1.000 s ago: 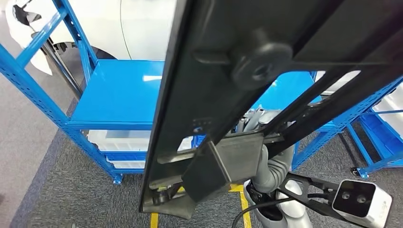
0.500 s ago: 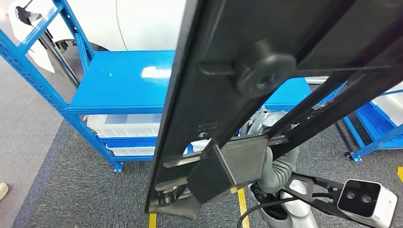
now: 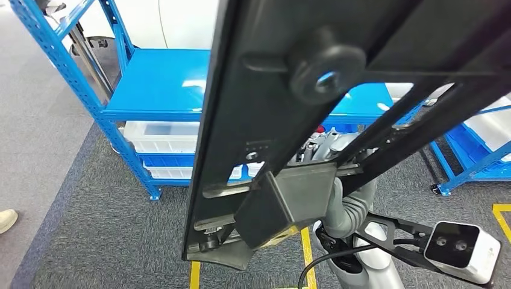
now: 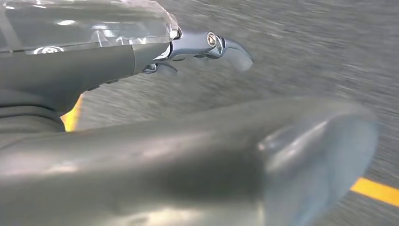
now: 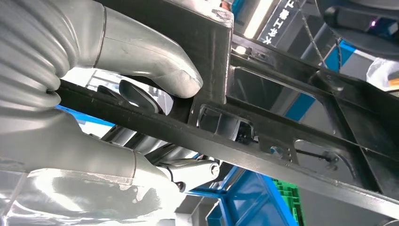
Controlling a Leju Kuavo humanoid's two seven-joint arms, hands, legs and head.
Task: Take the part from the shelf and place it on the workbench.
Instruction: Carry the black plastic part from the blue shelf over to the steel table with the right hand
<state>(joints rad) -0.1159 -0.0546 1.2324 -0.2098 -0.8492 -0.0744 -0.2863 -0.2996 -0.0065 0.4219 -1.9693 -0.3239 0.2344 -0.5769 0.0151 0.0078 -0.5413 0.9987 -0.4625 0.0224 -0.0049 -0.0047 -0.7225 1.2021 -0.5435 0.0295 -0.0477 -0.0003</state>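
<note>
In the head view, the part, a long black metal frame (image 3: 283, 120), fills the middle of the picture, held up close in front of the robot. Its long axis runs steeply from low near the robot's body up and away to the right, so it is carried nearly on end. The right hand (image 3: 328, 158) sits behind the frame's lower half, next to a grey block fixed to it, with the right forearm rising from below. Beyond the frame stands the blue shelf (image 3: 163, 84) on grey carpet, with white bins on its lower levels. The part is clear of the shelf; no workbench can be made out, so the carry looks far from its end.

In the left wrist view, the left hand (image 4: 197, 47) hangs over blurred grey carpet crossed by a yellow floor line (image 4: 374, 190). Its fingers reach out with nothing between them, so it looks idle. A broad blurred grey shape lies across the foreground; what it is cannot be told.

In the right wrist view, the right hand (image 5: 141, 89) wraps a black bar of the frame (image 5: 291, 136): the thick grey thumb presses over one side and the dark fingers curl round from the other. The frame runs straight out from that hand, so the right arm alone appears to bear it, and setting it down would mean tipping that long axis towards level.
</note>
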